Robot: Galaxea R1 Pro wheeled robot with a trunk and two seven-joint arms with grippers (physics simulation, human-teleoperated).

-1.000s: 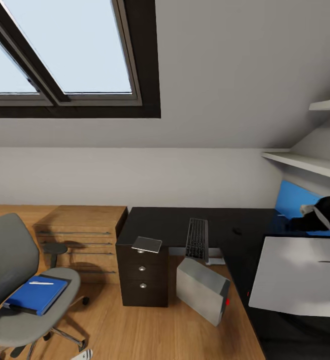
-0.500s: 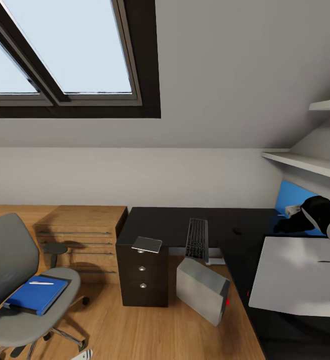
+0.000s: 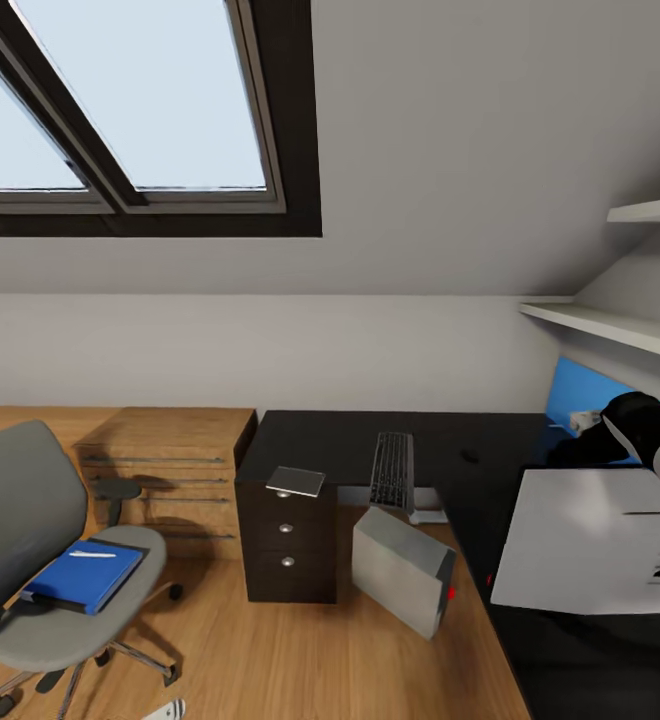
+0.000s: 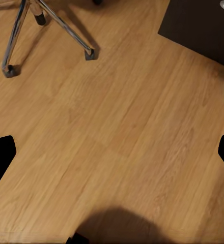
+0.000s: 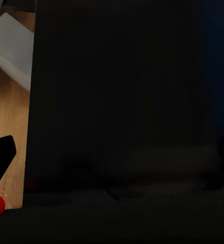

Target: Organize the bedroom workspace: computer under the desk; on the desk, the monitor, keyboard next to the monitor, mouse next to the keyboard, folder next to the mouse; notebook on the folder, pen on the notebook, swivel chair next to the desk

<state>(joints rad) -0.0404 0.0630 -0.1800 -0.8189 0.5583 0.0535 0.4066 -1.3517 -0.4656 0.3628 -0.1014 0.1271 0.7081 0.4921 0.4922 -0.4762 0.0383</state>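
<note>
Low light-wood cabinet (image 3: 165,470) sits left of centre against the wall, white shelves (image 3: 610,325) at right edge, blue wall panel (image 3: 580,395) just below them.

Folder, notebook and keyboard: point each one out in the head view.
folder (image 3: 85,577), head view, middle of its blue cover, on the chair seat.
notebook (image 3: 295,481), head view, centre of its grey top face.
keyboard (image 3: 393,471), head view, middle of the key field.

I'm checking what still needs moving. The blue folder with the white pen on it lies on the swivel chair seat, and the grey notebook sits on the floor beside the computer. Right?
Not quite. In the head view the notebook lies on the desk's drawer unit, not the floor. The folder and pen are on the swivel chair.
</note>
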